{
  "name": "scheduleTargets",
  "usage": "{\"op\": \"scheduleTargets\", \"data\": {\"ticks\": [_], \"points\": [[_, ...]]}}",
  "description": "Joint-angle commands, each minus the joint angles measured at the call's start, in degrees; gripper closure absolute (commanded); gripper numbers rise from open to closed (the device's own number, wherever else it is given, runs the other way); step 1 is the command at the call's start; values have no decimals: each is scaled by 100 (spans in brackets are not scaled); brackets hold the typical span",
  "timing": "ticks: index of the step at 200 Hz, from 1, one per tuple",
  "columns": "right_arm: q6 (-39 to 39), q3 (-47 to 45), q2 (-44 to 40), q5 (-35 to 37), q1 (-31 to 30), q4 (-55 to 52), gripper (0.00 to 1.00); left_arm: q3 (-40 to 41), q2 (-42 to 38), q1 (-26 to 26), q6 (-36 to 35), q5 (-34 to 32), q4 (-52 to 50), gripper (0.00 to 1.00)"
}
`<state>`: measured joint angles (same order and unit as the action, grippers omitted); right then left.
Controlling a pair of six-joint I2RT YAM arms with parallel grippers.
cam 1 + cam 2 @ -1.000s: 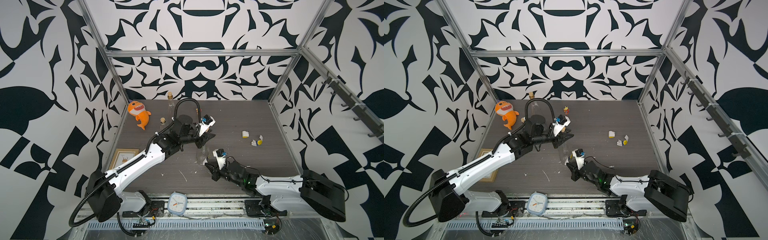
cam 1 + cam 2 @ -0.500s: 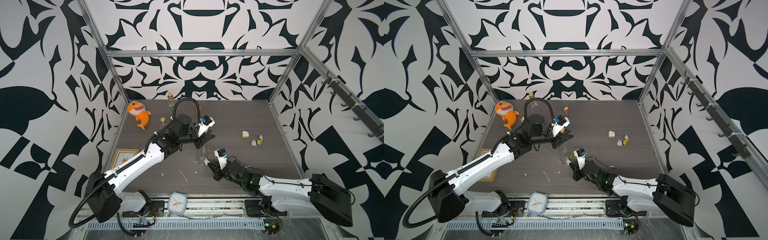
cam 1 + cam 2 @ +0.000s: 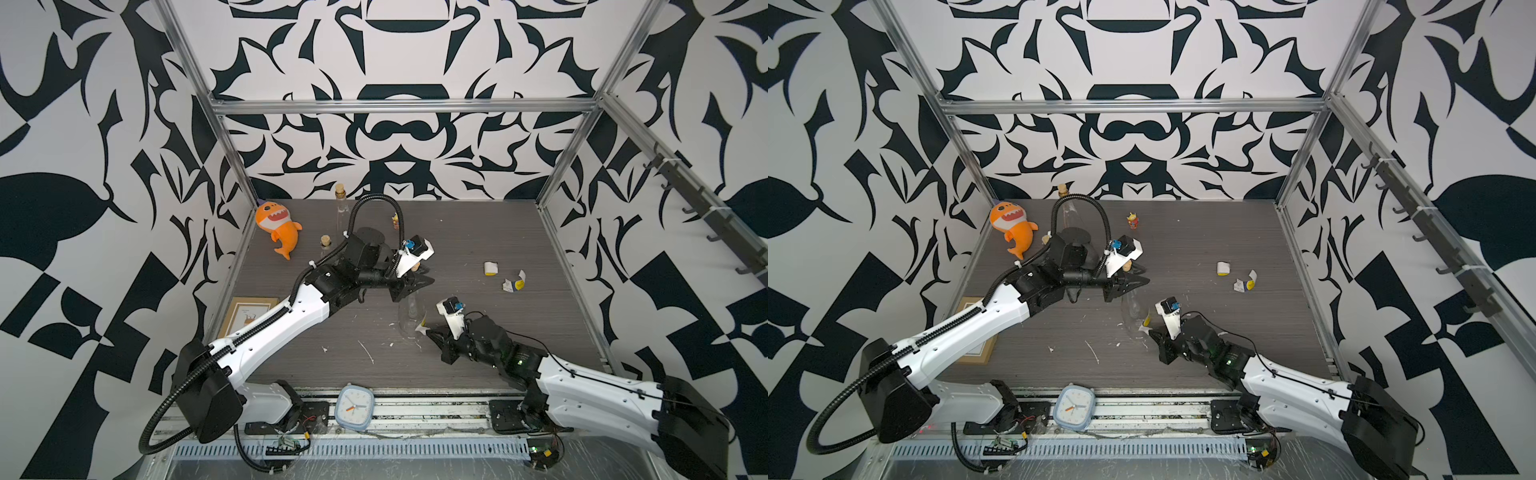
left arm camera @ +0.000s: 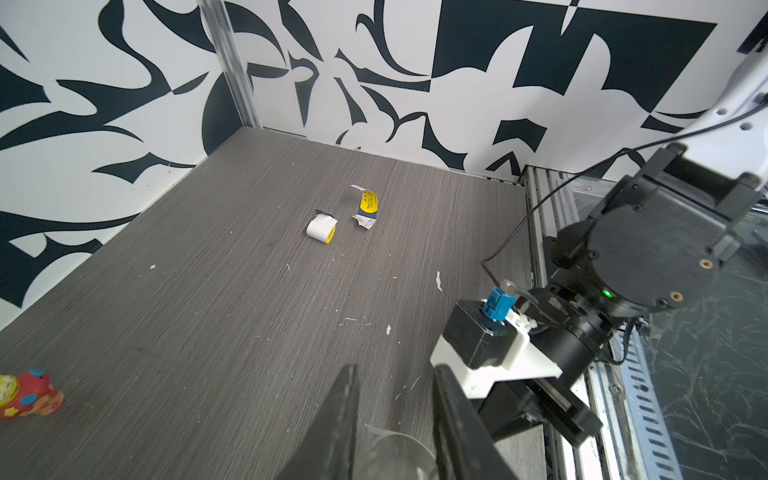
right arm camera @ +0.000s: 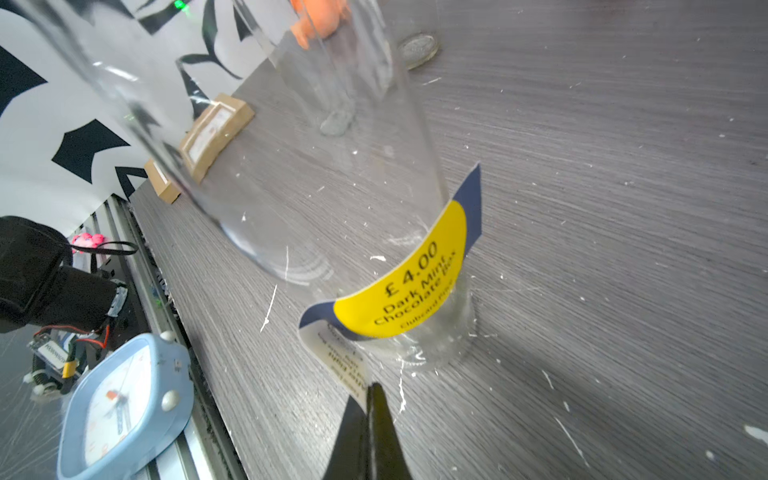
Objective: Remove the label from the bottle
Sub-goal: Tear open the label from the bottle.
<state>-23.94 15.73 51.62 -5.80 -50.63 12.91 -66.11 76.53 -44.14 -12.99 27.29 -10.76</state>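
Grey wood-grain bench, flecked with white paper scraps, sits inside black-and-white patterned walls. Mid-bench stands a clear glass bottle, its neck clamped between the left fingers. Low on its round body curves a glossy yellow and navy label reading "£4.00 Dark Mint Chocolate Box". One end curls free of the glass, showing a white back, and the right fingers pinch that loose end tight.
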Motion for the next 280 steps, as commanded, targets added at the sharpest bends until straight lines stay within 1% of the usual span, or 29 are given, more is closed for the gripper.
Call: {"op": "scheduleTargets", "data": {"ticks": [1,30,50,82,96,130,147,161,175,202,250,280], "points": [[235,115,-308,-179,163,-466,100,-68,72,134,-426,-189,-952,100],[357,167,-565,-250,196,-906,100,-173,99,143,-590,-297,-1163,100],[455,209,-751,-158,257,-1223,100,-253,121,151,-740,-254,-1323,100],[529,289,-1024,23,503,-1619,100,-289,71,151,-928,48,-1402,100],[545,299,-1055,-38,609,-1653,100,-305,38,156,-980,171,-1428,100],[551,376,-745,-97,645,-1563,100,-330,-40,151,-1116,744,-1503,100],[532,439,-654,16,659,-1576,100,-352,-45,151,-1131,706,-1555,100],[442,499,-635,404,668,-1717,100,-419,-9,151,-1181,606,-1697,100],[372,545,-676,646,716,-1848,100,-502,35,151,-1203,511,-1848,100],[326,635,-767,807,836,-2063,100,-570,46,152,-1252,498,-1936,100],[422,715,-754,737,977,-2244,100,-721,114,151,-1358,651,-2146,100],[555,753,-744,190,978,-2113,100,-776,91,151,-1392,540,-2212,100]]}}
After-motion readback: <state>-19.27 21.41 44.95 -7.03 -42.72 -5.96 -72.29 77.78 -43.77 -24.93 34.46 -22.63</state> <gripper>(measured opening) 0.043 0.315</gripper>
